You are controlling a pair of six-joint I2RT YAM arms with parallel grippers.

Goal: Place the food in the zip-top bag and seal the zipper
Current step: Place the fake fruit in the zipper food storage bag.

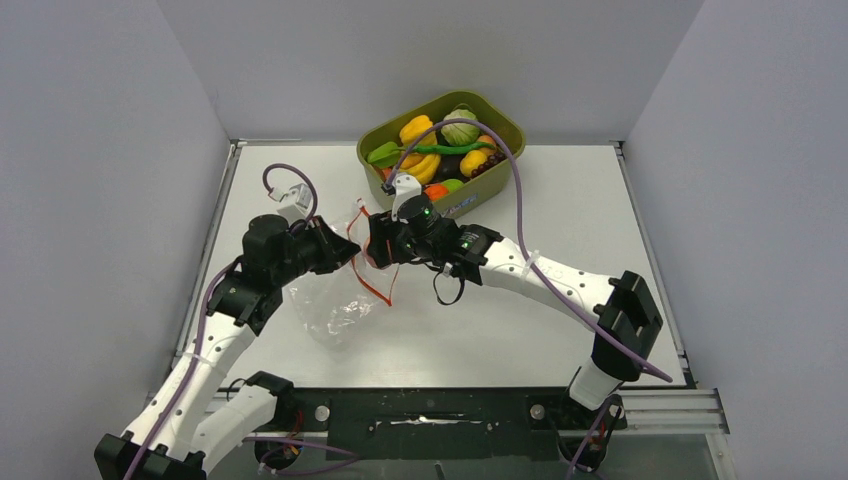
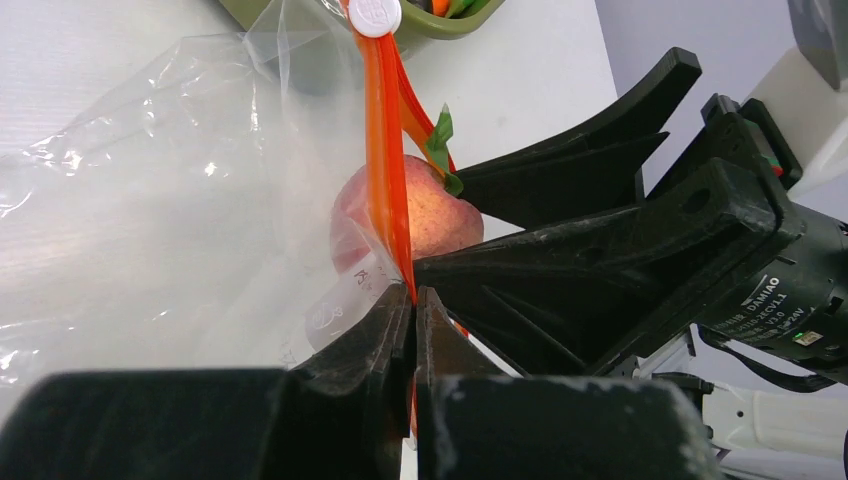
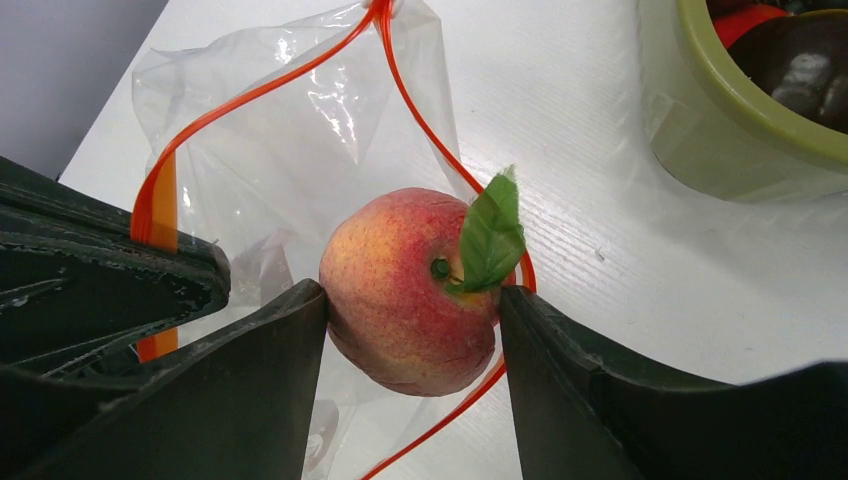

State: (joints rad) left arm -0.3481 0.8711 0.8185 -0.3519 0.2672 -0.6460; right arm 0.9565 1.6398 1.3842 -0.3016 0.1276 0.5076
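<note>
your right end effector (image 3: 410,297) clamps the peach (image 3: 392,265), centre frame, at the bag (image 3: 300,130) mouth; left end effector (image 2: 413,292) pinches the zipper (image 2: 380,150).

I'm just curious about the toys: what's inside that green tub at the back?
The green tub holds yellow peppers, a pale-green cabbage and a long green pod. Whatever lies beneath them, or behind the right arm, is hidden.

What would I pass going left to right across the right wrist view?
Left tool pinching the orange strip → peach → green tub.
</note>
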